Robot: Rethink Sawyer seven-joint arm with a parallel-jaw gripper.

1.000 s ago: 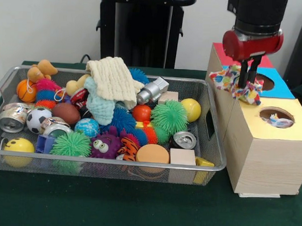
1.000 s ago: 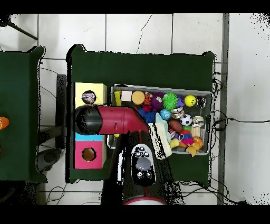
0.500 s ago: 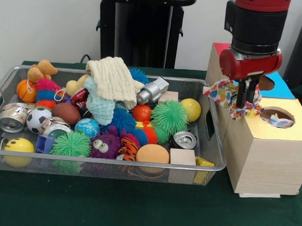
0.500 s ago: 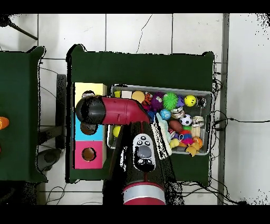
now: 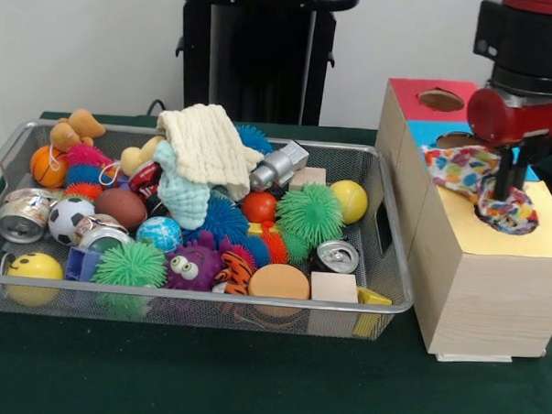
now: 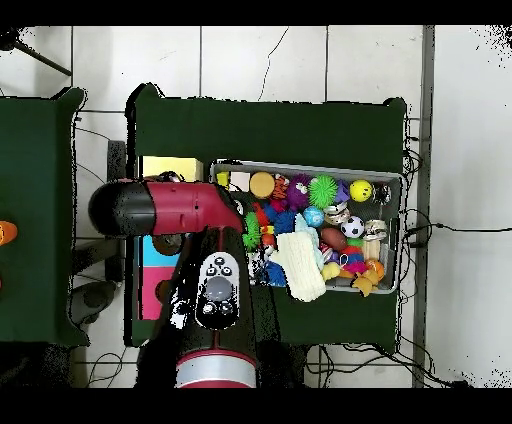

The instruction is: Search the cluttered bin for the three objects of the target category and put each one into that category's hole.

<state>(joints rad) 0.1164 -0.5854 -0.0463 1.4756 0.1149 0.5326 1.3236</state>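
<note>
Nearest the camera in the front view, dark green cloth covers the table (image 5: 204,378), and on it at the lower left sits a wire mesh bin (image 5: 189,299) packed with toys. Along the bin's near edge lie a yellow smiley ball (image 5: 33,268), a green spiky ball (image 5: 129,265), a purple googly-eyed toy (image 5: 193,266), an orange disc (image 5: 278,281) and a plain wooden block (image 5: 334,287). Behind these rest a soccer ball (image 5: 68,216), a crushed can (image 5: 22,214) at the left wall, a second can (image 5: 336,255) toward the right, a larger green spiky ball (image 5: 310,213) and a yellow ball (image 5: 350,200). Farther back a cream knitted cloth (image 5: 204,144) is draped over a pale blue cloth (image 5: 180,195) on top of the pile, with a silver toy (image 5: 278,166) just beside it and an orange plush animal (image 5: 73,127) in the far left corner. At the right of the frame stands a wooden box (image 5: 479,280) just beside the bin, its top split into a yellow panel (image 5: 463,220) nearest, a blue one behind it and a red panel (image 5: 418,96) farthest, each with a round hole. The claw (image 5: 503,185) hangs over the yellow panel's hole, clenched on a multicoloured patterned cloth (image 5: 465,174) whose lower end dips into that hole while the rest drapes toward the left over the blue panel. In the overhead view the red arm (image 6: 190,208) covers the box at centre left.
</note>
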